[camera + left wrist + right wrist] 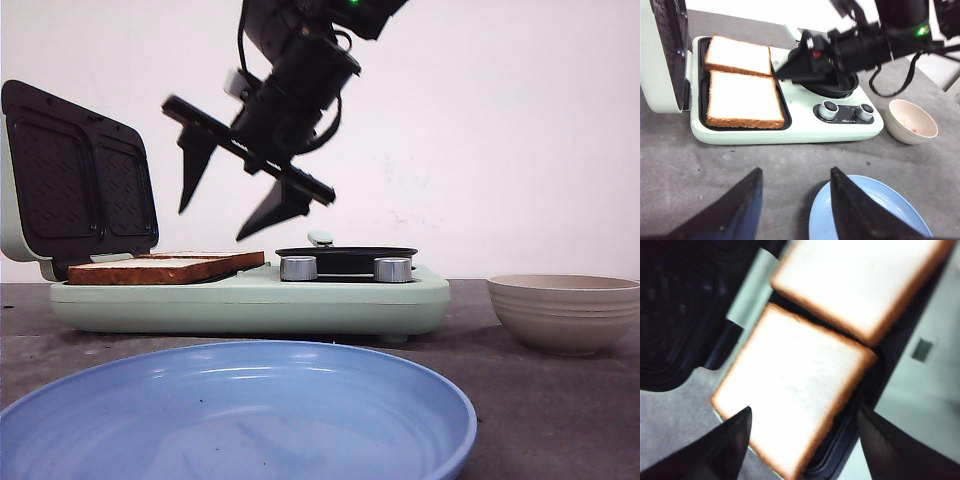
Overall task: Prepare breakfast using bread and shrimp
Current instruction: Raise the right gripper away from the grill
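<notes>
Two slices of bread lie side by side in the open sandwich maker: a near slice and a far slice, seen edge-on in the front view. My right gripper hangs open just above them, tilted, holding nothing. In the right wrist view its gripper straddles one slice without touching it. My left gripper is open and empty over the table, beside the blue plate. A few tiny orange and whitish shrimp pieces lie in the beige bowl.
The maker's dark-plated lid stands raised at the left. A small black pan sits on its right half above two knobs. The bowl stands right of the maker. The blue plate fills the near table.
</notes>
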Robot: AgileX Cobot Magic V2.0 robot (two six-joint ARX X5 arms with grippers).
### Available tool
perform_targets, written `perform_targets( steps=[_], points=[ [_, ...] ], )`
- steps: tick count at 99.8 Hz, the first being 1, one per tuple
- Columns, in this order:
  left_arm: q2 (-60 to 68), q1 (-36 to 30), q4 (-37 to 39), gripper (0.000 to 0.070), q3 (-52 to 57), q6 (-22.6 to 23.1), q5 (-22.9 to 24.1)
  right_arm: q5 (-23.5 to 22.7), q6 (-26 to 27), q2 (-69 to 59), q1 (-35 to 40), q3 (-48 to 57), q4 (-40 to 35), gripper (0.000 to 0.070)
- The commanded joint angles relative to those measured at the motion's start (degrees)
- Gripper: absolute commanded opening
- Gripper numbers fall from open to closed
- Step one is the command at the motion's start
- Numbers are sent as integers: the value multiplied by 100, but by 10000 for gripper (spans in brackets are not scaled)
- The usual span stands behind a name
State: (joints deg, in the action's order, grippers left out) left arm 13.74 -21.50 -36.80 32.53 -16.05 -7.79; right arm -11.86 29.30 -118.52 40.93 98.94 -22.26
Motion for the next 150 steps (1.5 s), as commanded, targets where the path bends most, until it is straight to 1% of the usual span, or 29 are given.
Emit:
perform_targets(
  steps=[1,22,41,56,66,100,121,131,139,150],
  points=[
    [-7,-15,79,197,50,37,17,74,-304,-26,55,127,-13,416],
    [-7,-15,81,197,50,39,57,623,-1016,299,55,127,-55,415],
    [-7,-15,81,197,50,42,96,898,-1495,616,42,127,-59,412],
    [-4,-15,81,197,50,39,127,1014,-1797,881,28,127,-144,410],
    [-7,-15,83,197,50,39,144,1051,-1921,1047,13,125,-238,410],
    [-7,-15,83,197,50,39,181,1038,-2044,1556,-68,118,-269,410],
    [-7,-15,94,197,50,39,186,1038,-2358,1956,-72,-129,-269,409],
    [-4,-15,166,197,50,37,188,1038,-2406,2223,-92,-444,-164,409],
    [-7,-15,229,197,50,37,190,1040,-2439,2538,-129,-879,66,404],
    [-4,-15,249,197,50,37,223,1040,-2468,3150,-203,-1775,608,333]
  ],
)
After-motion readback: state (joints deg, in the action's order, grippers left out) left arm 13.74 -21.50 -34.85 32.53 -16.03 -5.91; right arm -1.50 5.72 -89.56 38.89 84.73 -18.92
